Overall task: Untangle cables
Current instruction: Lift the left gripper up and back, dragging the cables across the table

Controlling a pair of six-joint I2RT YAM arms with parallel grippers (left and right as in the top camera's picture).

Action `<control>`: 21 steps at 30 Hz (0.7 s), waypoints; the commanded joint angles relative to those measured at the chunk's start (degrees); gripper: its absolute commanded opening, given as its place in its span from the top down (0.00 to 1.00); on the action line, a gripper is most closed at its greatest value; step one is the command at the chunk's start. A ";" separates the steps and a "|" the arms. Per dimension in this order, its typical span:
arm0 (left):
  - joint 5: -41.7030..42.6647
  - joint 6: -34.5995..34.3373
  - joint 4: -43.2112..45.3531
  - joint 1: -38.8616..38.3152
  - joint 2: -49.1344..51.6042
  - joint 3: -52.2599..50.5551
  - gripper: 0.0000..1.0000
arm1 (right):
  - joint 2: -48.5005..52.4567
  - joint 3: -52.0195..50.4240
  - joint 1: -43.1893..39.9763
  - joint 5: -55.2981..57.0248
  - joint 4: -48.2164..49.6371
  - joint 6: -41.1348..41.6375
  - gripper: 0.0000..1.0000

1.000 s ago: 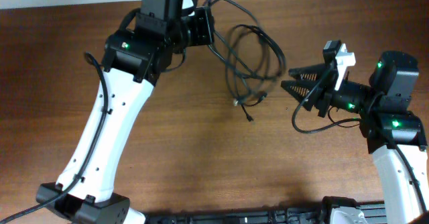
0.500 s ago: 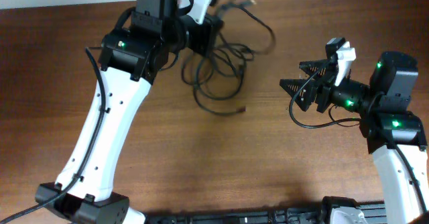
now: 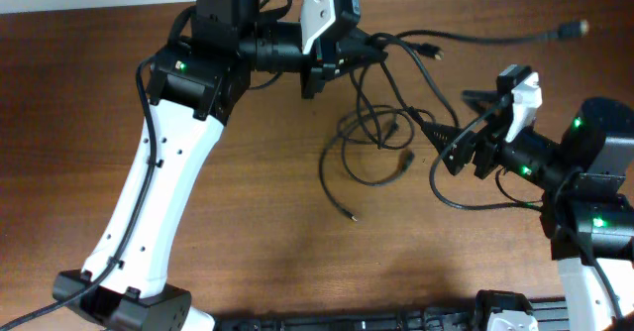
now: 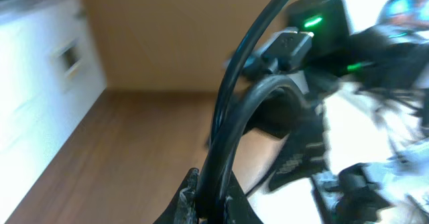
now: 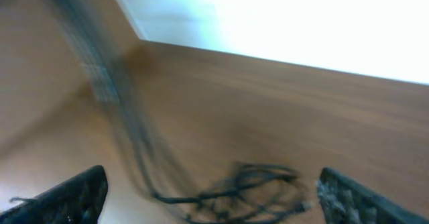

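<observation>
L gripper (image 3: pixel 349 55) is over the table's (image 3: pixel 267 252) far edge, just right of centre, clamped tight on the cables (image 3: pixel 369 138). My L wrist cam shows two strands pinched between its fingers (image 4: pixel 186 204). The bunch drops from there in loose loops onto the table's middle. One plug end lies nearest the table's front, and one blurred strand reaches toward its far R corner. R gripper (image 3: pixel 458 118) is over the table's R side, jaws wide, nothing btwn them. It's close by the loops; can't tell if it's touching.
</observation>
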 commanded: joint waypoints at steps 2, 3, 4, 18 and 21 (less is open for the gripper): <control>12.59 1.07 -0.02 0.11 -1.49 0.37 1.00 | 0.09 0.22 -0.15 34.14 -3.87 10.03 0.01; 12.59 1.05 -0.22 0.15 -1.49 0.37 1.00 | 0.09 0.22 -0.17 37.77 -4.55 11.87 0.01; 12.59 1.05 -0.33 0.17 -1.49 0.37 1.00 | 0.09 0.22 -0.15 40.02 -4.92 13.20 0.01; -5.77 -29.75 20.65 7.80 -1.88 0.39 1.00 | 0.07 0.22 -0.15 50.01 -11.91 24.09 0.01; -15.87 -32.70 19.85 8.52 -1.86 0.39 1.00 | 0.07 0.22 -0.15 48.00 -13.09 24.06 0.01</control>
